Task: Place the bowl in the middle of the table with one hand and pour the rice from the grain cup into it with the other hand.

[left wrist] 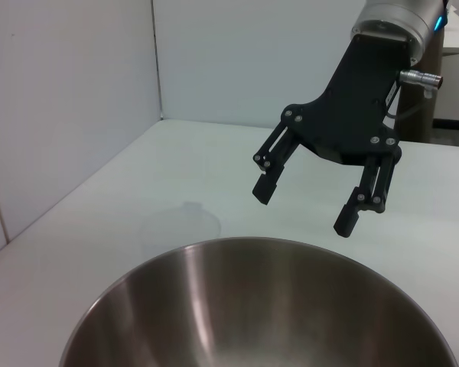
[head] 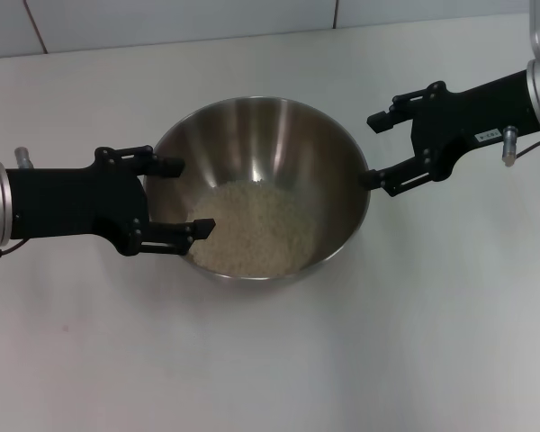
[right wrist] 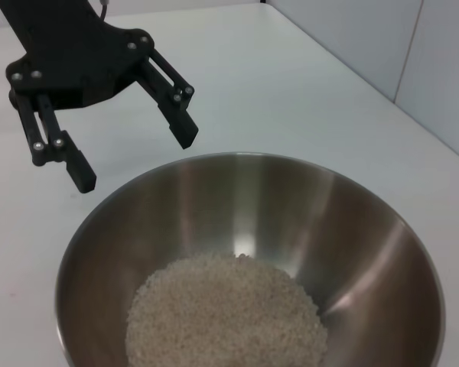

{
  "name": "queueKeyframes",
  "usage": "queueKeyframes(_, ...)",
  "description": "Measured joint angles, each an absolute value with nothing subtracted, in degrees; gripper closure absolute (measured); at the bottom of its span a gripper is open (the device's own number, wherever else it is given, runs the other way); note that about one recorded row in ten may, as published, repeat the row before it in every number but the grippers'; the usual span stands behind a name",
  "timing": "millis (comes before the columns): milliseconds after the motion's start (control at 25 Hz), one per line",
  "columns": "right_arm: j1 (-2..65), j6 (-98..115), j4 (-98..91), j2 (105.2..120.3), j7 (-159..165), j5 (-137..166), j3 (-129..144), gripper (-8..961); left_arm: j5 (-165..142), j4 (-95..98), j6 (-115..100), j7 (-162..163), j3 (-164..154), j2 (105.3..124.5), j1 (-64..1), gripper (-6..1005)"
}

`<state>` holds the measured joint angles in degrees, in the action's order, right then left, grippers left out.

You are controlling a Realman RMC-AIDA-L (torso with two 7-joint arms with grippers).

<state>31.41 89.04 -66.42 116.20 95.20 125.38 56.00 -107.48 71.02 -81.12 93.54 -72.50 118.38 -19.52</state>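
Observation:
The steel bowl stands in the middle of the white table with a heap of rice inside. My left gripper is open and empty, its fingers over the bowl's left rim. My right gripper is open and empty at the bowl's right rim. The right wrist view shows the bowl, the rice and the left gripper. The left wrist view shows the bowl, the right gripper and a faint shape, perhaps a shadow or reflection, on the table beyond the bowl.
White wall panels run along the table's far edge. Bare tabletop lies in front of the bowl and to both sides of it.

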Motion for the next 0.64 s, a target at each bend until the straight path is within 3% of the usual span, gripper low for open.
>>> queueKeyframes(640, 31.4, 89.4, -67.8, 116.49, 95.6, 125.3, 55.9, 125, -107.5, 71.1, -81.1, 93.7, -72.5, 118.30, -19.6, 135)
